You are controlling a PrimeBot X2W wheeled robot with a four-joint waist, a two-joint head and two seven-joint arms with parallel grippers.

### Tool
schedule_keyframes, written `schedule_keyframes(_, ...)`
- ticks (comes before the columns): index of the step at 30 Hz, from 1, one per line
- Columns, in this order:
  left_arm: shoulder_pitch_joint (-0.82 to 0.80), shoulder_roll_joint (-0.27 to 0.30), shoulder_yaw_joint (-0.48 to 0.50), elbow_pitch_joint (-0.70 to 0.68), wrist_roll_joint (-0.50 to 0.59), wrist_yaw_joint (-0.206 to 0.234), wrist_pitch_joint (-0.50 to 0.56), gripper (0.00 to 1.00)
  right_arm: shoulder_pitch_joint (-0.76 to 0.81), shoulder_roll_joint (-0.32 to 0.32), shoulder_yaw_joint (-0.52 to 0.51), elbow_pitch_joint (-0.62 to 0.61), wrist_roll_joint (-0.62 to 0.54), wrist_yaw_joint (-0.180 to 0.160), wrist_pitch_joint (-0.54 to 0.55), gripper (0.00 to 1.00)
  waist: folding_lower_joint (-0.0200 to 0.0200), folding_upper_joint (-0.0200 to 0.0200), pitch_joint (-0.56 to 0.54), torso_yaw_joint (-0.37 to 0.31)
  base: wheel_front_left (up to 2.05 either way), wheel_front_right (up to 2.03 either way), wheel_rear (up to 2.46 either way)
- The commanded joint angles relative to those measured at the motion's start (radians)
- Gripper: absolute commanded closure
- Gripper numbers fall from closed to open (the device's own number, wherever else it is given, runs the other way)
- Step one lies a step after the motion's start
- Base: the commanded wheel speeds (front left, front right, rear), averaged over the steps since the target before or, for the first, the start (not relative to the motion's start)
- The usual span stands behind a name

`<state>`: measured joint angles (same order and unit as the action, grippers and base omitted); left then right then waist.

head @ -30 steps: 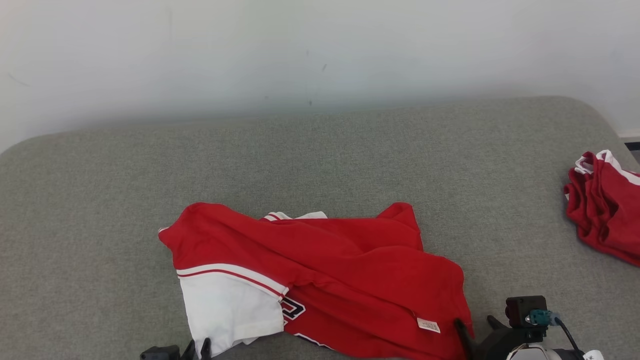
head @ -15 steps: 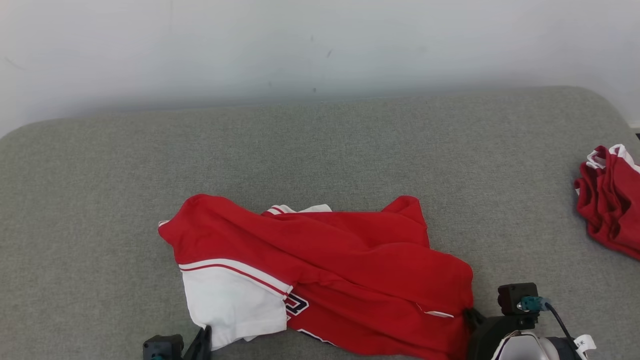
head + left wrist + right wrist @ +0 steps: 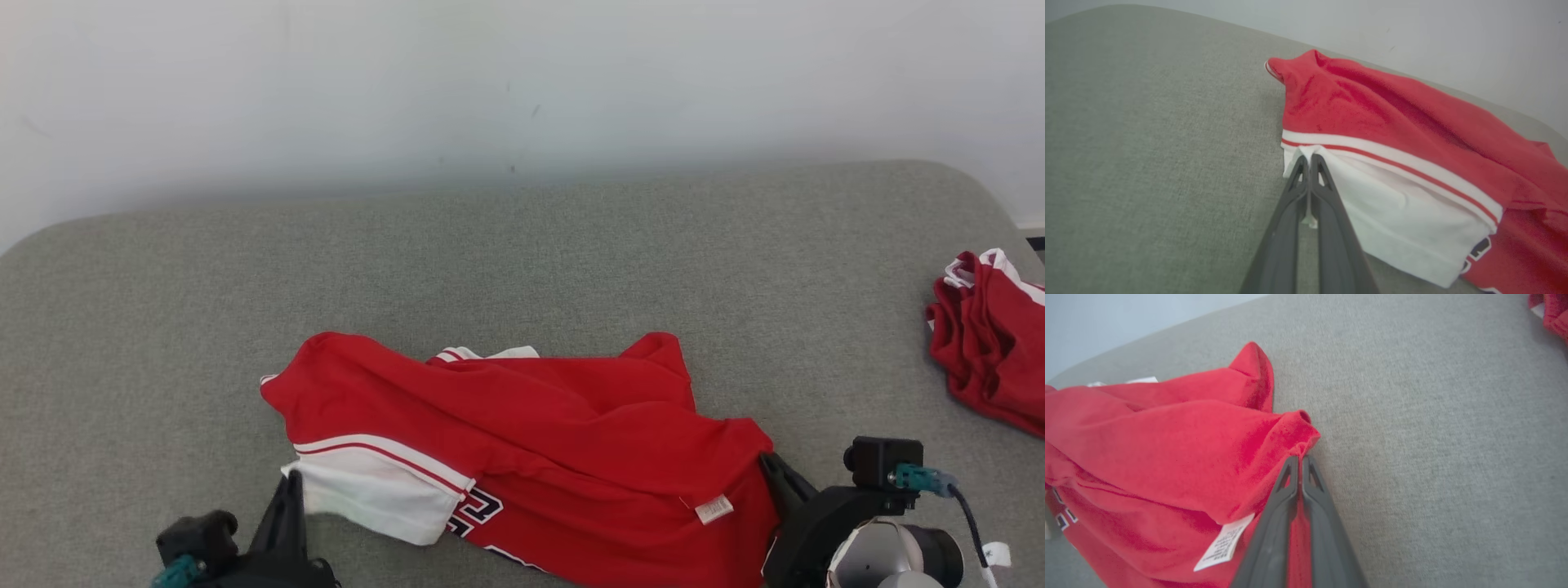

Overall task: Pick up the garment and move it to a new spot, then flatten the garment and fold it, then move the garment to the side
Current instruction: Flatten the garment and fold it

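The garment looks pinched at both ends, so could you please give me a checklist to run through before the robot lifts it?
1. Left gripper shut on the garment at its white edge: ok.
2. Right gripper shut on the red corner: ok.
3. Both pinches deep enough to survive a lift: cannot tell.
4. Garment lying flat: not ok, it is bunched and folded over itself.
5. Bare grey surface beyond the garment for a new spot: ok.
6. Other red pile apart from the garment: ok.

Two red garments [image 3: 531, 433] [image 3: 984, 351] and two claws [image 3: 290, 483] [image 3: 769, 464].
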<state>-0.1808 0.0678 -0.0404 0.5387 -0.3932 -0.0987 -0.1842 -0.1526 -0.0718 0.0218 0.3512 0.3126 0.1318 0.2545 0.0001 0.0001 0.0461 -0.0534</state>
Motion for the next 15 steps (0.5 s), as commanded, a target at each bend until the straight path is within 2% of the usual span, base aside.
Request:
schedule_keyframes(1, -0.016, 0.003, 0.006, -0.020, -0.017, -0.007, -0.006, 1.00, 0.003, 0.001, -0.001, -0.019, 0.017, -0.003, -0.003, 1.00, -0.0001, -0.0001, -0.009, -0.004, 0.00, 0.00, 0.00)
schedule_keyframes(9, -0.070, 0.054, 0.036, -0.258, -0.134, -0.024, 0.085, 1.00, -0.051, -0.020, -0.014, -0.207, 0.146, -0.003, 0.020, 1.00, -0.0001, -0.0001, -0.040, -0.016, 0.00, 0.00, 0.00)
schedule_keyframes(15, -0.176, 0.105, 0.052, -0.425, -0.191, -0.026, 0.189, 1.00, -0.149, -0.060, -0.025, -0.318, 0.175, -0.003, 0.045, 1.00, -0.0001, -0.0001, -0.051, -0.027, 0.00, 0.00, 0.00)
